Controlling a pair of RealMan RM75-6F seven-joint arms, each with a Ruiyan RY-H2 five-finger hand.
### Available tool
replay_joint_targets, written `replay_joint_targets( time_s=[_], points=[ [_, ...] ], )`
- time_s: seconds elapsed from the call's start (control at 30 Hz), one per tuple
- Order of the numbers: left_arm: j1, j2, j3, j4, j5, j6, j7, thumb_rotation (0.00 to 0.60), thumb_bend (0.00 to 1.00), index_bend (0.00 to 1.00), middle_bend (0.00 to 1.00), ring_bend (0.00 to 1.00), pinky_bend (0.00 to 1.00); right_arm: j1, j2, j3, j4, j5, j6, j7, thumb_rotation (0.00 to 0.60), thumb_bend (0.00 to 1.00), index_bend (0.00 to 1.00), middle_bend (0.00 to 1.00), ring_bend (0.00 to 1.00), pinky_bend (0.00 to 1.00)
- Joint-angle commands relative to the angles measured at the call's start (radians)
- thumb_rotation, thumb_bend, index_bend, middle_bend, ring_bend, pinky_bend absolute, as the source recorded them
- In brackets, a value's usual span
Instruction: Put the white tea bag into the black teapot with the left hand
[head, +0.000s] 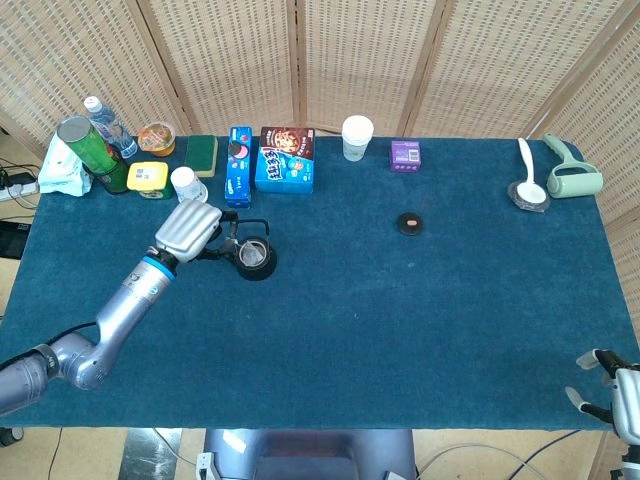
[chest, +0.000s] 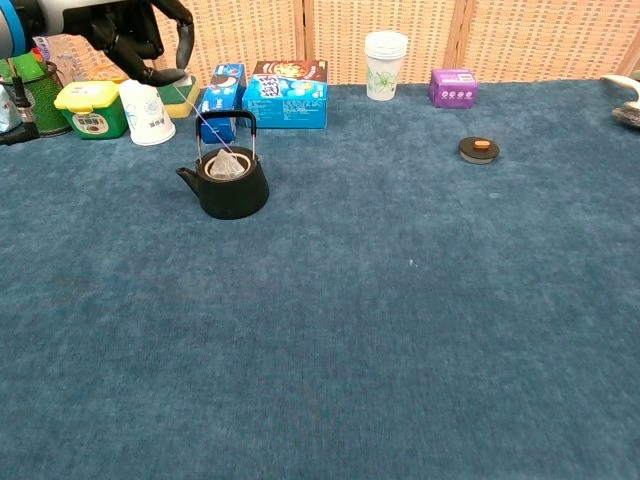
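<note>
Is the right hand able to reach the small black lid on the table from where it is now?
Probably yes: the right hand sits at the near right table corner, and only bare blue cloth lies between it and the lid.

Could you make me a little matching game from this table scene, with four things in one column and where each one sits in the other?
Things:
1. white tea bag
2. small purple box
3. round black lid
4. left hand

Places:
A. alone on the open cloth, right of the black teapot
B. at the table's back edge, right of the paper cups
C. inside the teapot's opening
D. just left of the teapot

Pairs: 1-C, 2-B, 3-A, 4-D
</note>
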Motion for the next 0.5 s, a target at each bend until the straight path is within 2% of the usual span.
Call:
replay_joint_targets(
  time_s=[0.03, 0.23, 0.5],
  points=[
    [0.009, 0.006, 0.007, -0.008, 0.007, 0.011, 0.004, 0.600, 0.46, 0.68, 1.00, 1.00, 0.97, 0.000, 0.000, 0.000, 0.001, -0.001, 0.000, 0.002, 0.600, 0.21, 0.45, 0.48, 0.60, 0.50],
    [0.046, 0.021, 0.042, -0.048, 0.043, 0.048, -0.001, 0.600, 0.46, 0.68, 1.00, 1.00, 0.97, -0.001, -0.003, -0.001, 0.008, 0.002, -0.003, 0.010, 0.600, 0.21, 0.45, 0.48, 0.60, 0.50],
    [0.111, 0.015, 0.127, -0.083, 0.101, 0.082, -0.010, 0.600, 0.46, 0.68, 1.00, 1.00, 0.97, 0.001, 0.001, -0.002, 0.007, -0.004, -0.002, 0.007, 0.600, 0.21, 0.45, 0.48, 0.60, 0.50]
  ],
)
